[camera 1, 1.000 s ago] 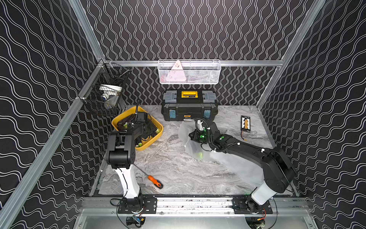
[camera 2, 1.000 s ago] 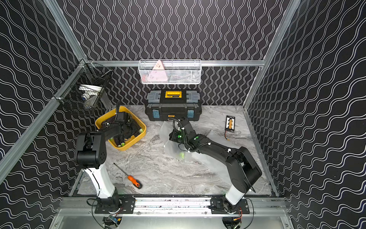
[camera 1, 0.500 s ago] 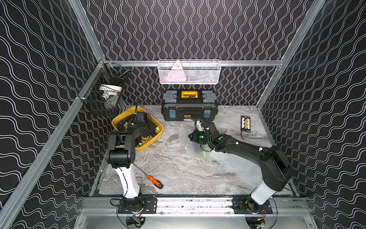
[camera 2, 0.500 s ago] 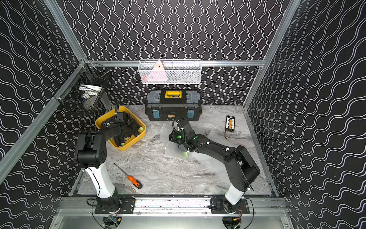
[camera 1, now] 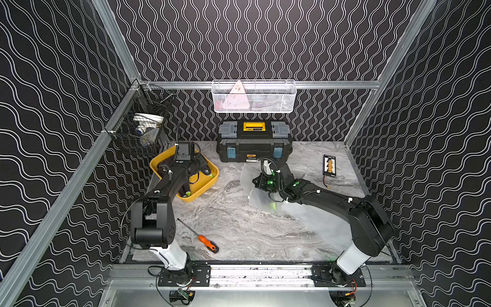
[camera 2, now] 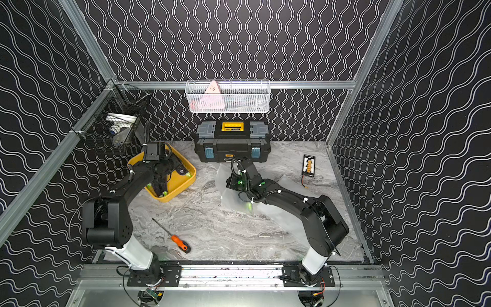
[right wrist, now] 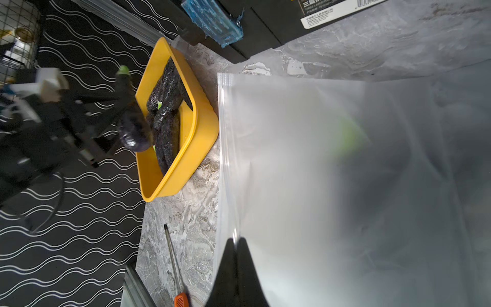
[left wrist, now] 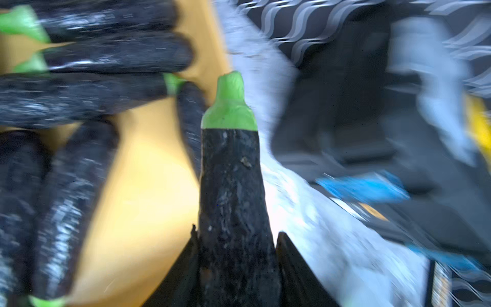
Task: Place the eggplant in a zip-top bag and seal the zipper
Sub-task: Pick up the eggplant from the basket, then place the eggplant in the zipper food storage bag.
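Left wrist view: eggplant (left wrist: pixel 231 186) pinched in the left gripper (left wrist: pixel 237 235), held above the yellow tray (right wrist: pixel 191 164), far left.
Step in hand: transfer to bag. Right gripper (right wrist: pixel 236 245) is pressed together on the mouth edge of the zip-top bag (right wrist: pixel 318 159), which lies mid-scene on the worktop (right wrist: pixel 186 212). The next move likely needs that mouth open and the eggplant aligned.

Dark eggplant (left wrist: pixel 231 180) with green cap, clamped in left pincer (left wrist: pixel 237 234), translucent zip-top bag (right wrist: pixel 318 186), edge pinched by right pincer (right wrist: pixel 236 240)
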Controlling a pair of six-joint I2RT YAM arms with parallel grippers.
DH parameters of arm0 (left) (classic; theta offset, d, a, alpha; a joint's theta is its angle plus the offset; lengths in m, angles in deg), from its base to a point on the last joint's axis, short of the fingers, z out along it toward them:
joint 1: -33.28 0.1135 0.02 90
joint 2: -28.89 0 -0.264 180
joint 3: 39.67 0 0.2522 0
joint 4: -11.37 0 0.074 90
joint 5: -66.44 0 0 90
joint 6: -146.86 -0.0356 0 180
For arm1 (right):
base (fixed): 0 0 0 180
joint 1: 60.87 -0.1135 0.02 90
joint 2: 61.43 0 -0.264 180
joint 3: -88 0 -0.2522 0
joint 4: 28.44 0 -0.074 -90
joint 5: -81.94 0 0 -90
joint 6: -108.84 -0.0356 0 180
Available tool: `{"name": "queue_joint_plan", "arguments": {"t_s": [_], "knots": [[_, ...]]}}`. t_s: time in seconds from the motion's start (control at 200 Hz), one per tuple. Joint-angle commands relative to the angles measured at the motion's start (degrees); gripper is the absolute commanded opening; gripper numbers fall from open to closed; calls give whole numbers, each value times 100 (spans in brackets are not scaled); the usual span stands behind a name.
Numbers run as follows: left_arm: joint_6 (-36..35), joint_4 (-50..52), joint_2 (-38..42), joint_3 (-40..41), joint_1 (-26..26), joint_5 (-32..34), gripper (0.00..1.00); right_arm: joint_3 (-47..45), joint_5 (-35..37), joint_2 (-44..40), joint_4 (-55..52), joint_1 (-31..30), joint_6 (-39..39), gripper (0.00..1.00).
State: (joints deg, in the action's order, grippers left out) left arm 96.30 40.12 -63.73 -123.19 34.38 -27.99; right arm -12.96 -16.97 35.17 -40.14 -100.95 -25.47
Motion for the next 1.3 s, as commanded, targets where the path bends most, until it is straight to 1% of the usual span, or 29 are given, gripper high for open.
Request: {"name": "queue_joint_plan", "arguments": {"t_s": [0.0,0.09,0.23,0.31,0.425,0.585,0.761,0.831,0.936,1.116,1.156,1.296], "knots": [[292,-82,373,183,-412,-36,44,134,34,60,100,0,-36,0],[466,-126,528,283,-900,82,44,145,-16,103,164,-1,-120,0],[706,-325,637,503,-1798,584,44,126,-58,132,242,-9,-242,0],[774,-384,556,508,-2119,773,44,118,-85,127,242,-16,-274,0],[844,-447,341,438,-2420,971,43,108,-146,106,261,-35,-312,0],[890,-514,77,342,-2630,1251,43,69,-216,93,311,-86,-369,0],[780,-504,-89,300,-2785,1653,43,12,-269,36,455,-110,-511,0],[741,-548,-129,340,-2858,1708,44,3,-287,34,522,-108,-588,0],[740,-552,-169,372,-2947,1551,46,37,-223,26,556,-106,-632,0],[914,-550,-100,429,-2966,1043,49,112,-105,79,508,-106,-596,0],[932,-547,-98,408,-2967,874,51,104,-79,88,533,-98,-597,0],[961,-450,-131,279,-2956,383,63,57,-10,85,553,-101,-601,0]]}}
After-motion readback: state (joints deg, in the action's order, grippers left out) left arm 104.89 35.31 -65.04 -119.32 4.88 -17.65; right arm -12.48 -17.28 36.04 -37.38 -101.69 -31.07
